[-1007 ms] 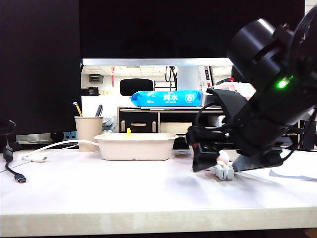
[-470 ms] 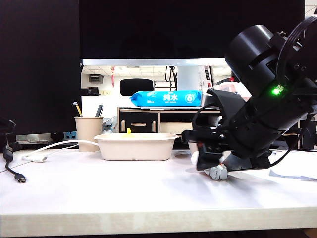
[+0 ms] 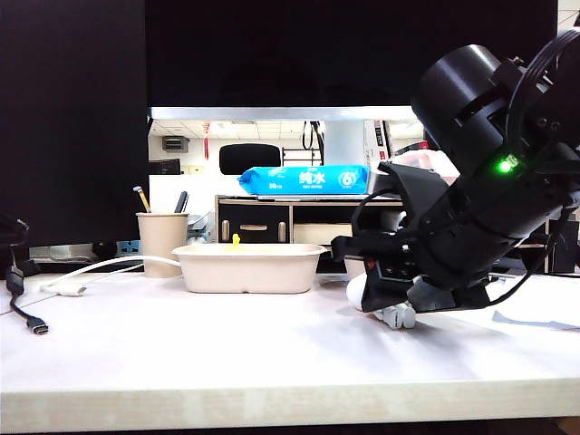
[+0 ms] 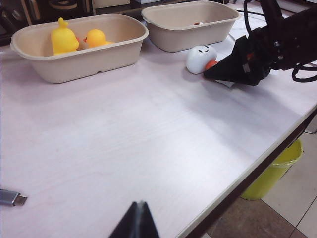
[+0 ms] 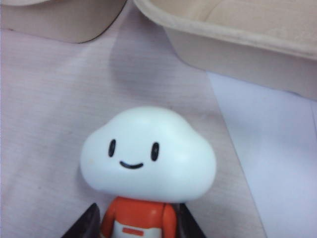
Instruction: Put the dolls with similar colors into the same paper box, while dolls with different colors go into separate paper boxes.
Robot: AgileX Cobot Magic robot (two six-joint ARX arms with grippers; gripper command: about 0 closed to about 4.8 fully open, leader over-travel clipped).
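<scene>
- While you look at the pale wood-grain table (image 4: 124, 144), your right gripper (image 5: 136, 225) sits low over its right side, black fingers (image 5: 81, 225) set on either side of the orange body of the white cloud-headed figure with a drawn smile (image 5: 148, 156); the fingers sit right beside the body, but you cannot tell whether they press it.
- In the left wrist view that white figure (image 4: 200, 58) lies on the table just in front of the second beige pulp tray (image 4: 190, 25), with the right gripper (image 4: 218, 73) at its orange end.
- That second tray holds only a small whitish and orange scrap at its far wall, too small to name.
- Two glossy yellow rubber ducks with orange beaks (image 4: 77, 39) sit together in the first long beige pulp tray (image 4: 79, 47), which stands beside the second one, well apart from the figure.
- Your left gripper (image 4: 136, 223) hangs above the near edge of the table, its dark tips brought together to a point with nothing between them.
- From the exterior view, a tall beige pen cup (image 3: 161, 243) stands left of the tray (image 3: 247, 267), and a white cable (image 3: 100, 272) trails across the table there.
- A sheet of white paper (image 5: 277, 163) lies beside the figure.
</scene>
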